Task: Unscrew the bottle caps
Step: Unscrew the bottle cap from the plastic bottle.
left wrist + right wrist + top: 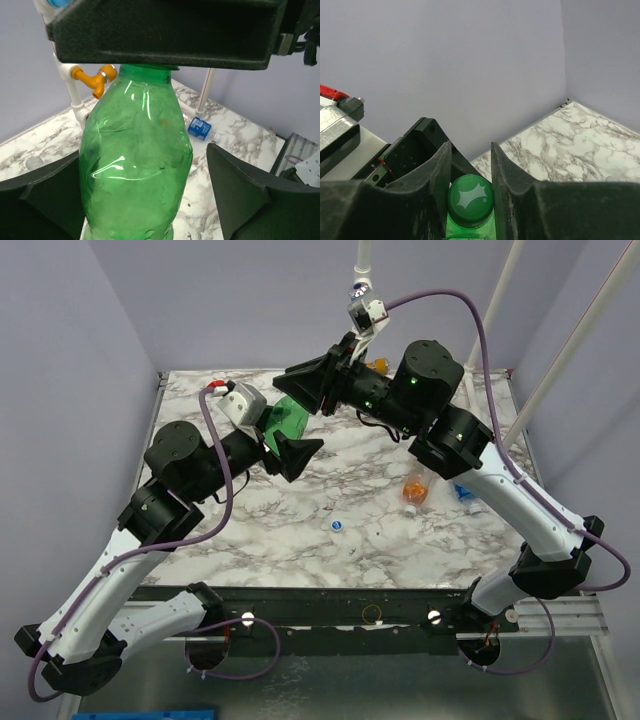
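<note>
Over marble table, right hand pinches green cap; left hand spread.

The top view looks down from above and behind the arms over the whole table. The left wrist view sits close against the green bottle, facing out across the table. The right wrist view looks along the right claw onto the cap. All three share that bottle.
</note>
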